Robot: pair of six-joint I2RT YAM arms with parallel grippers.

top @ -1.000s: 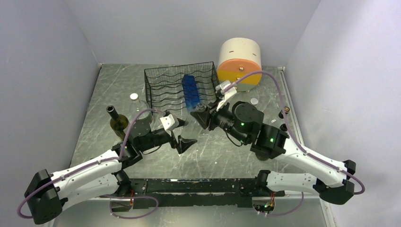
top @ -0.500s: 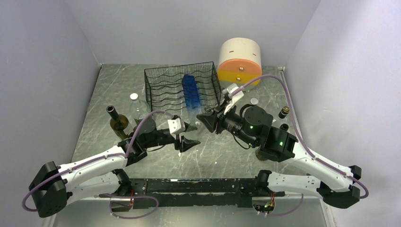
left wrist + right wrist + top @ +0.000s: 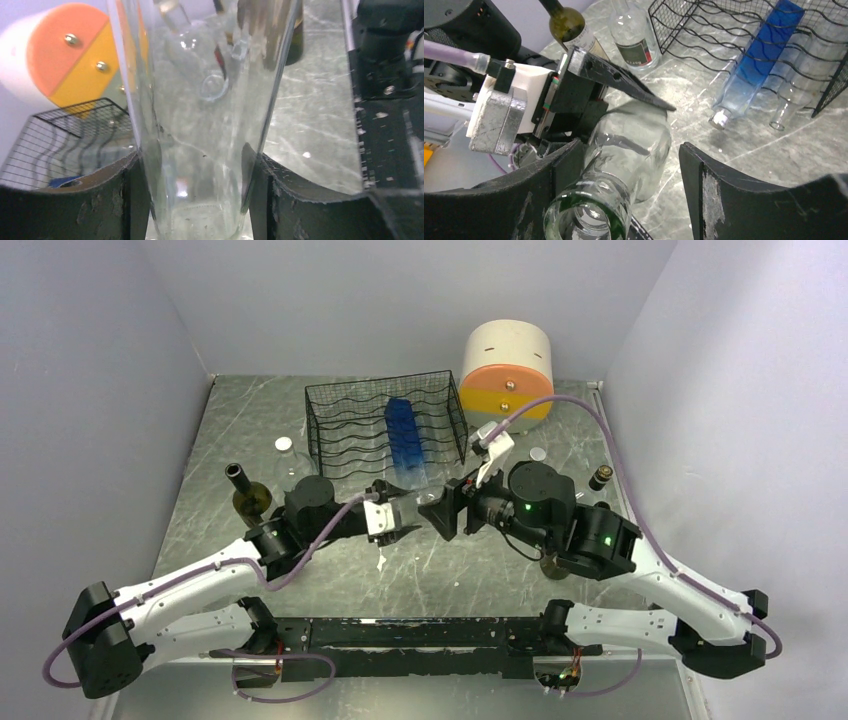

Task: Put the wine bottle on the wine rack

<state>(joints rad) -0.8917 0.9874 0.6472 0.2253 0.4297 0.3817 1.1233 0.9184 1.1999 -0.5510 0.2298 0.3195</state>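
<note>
The left gripper (image 3: 192,155) swung in mid-counter and clamped the clear bottle (image 3: 200,100); the right gripper was opening to let it go.

The left slots of the wine rack (image 3: 340,425) lie open; a blue bottle (image 3: 403,435) fills 1 on the right. 2 upright bottles, a green bottle (image 3: 250,498) and a labelled clear bottle (image 3: 634,40), stand just left of it, and a drawer unit (image 3: 507,365) stands at its far right. The left gripper (image 3: 400,520), right gripper (image 3: 438,515) and the held bottle (image 3: 205,125) crowd its near front.

Left wrist view's top edge cuts off the wine bottle (image 3: 200,125)
</note>
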